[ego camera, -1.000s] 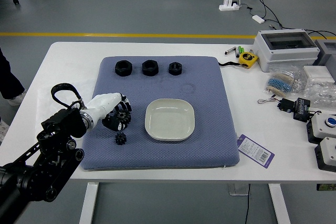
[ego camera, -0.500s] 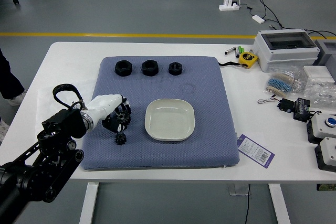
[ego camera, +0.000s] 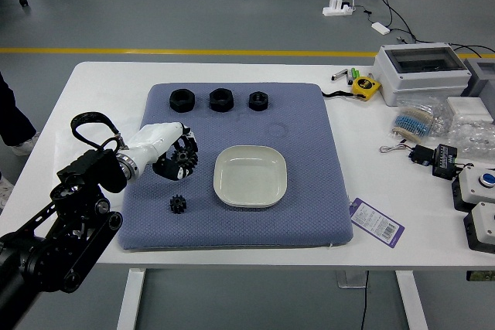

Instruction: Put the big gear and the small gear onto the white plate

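The robot's left hand [ego camera: 165, 140], white over the back with black fingers, is closed around the big black toothed gear [ego camera: 186, 159], to the left of the shallow off-white square plate [ego camera: 250, 177] with rounded corners. The gear's toothed face shows at the fingertips; it is clear of the mat below. The black jointed left arm [ego camera: 75, 226] reaches in from the lower left, with a black cable loop [ego camera: 94, 117] standing up near the wrist.

The small black toothed gear [ego camera: 178, 204] lies to the lower left of the plate, apart from it and nearer the table's front edge than the big gear. Both gears are off the plate. The plate sits on a padded blue-grey textured mat [ego camera: 309, 226], on the white table [ego camera: 93, 83].

Beyond the plate, a row of three black rings runs across the mat: a large left one [ego camera: 182, 100], a large middle one [ego camera: 221, 100] and a smaller right one [ego camera: 258, 101]. To the plate's far right are a yellow tape measure [ego camera: 365, 87] and a pale grey plastic box [ego camera: 422, 67] with a dark window. A purple-edged white card [ego camera: 377, 222] lies to its lower right, beside the mat's edge. Well left of the plate, past the table's edge, is a person's dark-clothed leg [ego camera: 11, 113].
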`<state>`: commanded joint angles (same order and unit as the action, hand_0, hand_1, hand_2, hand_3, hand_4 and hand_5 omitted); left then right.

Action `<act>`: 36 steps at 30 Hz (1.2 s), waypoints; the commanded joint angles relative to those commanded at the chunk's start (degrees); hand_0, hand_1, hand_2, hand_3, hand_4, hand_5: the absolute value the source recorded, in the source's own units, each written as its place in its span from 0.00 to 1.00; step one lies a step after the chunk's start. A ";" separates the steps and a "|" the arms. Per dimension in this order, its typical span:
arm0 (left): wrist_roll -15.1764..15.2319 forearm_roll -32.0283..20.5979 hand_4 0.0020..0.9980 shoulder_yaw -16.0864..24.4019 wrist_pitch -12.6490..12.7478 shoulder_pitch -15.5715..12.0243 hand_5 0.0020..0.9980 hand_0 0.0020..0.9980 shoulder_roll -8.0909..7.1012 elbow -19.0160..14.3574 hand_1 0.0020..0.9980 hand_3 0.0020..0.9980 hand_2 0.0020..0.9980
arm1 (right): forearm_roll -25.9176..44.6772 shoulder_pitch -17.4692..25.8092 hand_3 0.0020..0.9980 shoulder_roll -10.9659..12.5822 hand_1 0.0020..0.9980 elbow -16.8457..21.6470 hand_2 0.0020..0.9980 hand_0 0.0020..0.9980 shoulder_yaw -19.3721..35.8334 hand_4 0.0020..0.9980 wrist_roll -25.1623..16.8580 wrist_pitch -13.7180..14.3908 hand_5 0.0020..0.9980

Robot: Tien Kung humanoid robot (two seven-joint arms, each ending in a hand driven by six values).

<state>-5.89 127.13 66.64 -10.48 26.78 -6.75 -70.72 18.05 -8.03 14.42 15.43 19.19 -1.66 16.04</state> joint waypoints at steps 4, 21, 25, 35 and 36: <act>0.12 -1.52 0.23 -1.14 0.51 0.46 0.00 0.28 0.04 -2.53 0.35 0.41 0.38 | -0.04 -0.10 0.57 0.02 0.66 0.00 0.73 0.65 0.02 0.84 0.01 -0.01 0.68; 3.63 -5.71 0.92 -14.14 3.94 5.87 0.00 0.47 2.59 3.60 0.64 0.75 0.71 | -0.35 -0.56 0.58 0.10 0.66 0.01 0.73 0.65 0.21 0.84 -0.02 0.12 0.68; 3.78 -5.91 0.92 -15.06 5.40 6.78 0.00 0.47 3.34 6.27 0.64 0.75 0.71 | -0.78 -0.66 0.58 0.10 0.66 0.05 0.73 0.65 0.44 0.84 0.08 0.20 0.68; 4.84 -7.93 1.00 -14.36 5.54 7.38 0.40 0.75 4.11 8.16 0.84 0.90 0.97 | -1.06 -0.73 0.58 0.13 0.66 0.06 0.73 0.65 0.60 0.84 0.10 0.28 0.68; 4.87 -7.95 1.00 -14.32 5.58 7.36 0.40 0.75 4.11 8.14 0.84 0.90 0.97 | -1.05 -0.73 0.58 0.13 0.66 0.06 0.73 0.65 0.60 0.84 0.10 0.28 0.68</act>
<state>-1.02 119.18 52.32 -4.90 34.14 -2.64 -62.58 17.00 -8.77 14.55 15.49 19.79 -1.56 16.32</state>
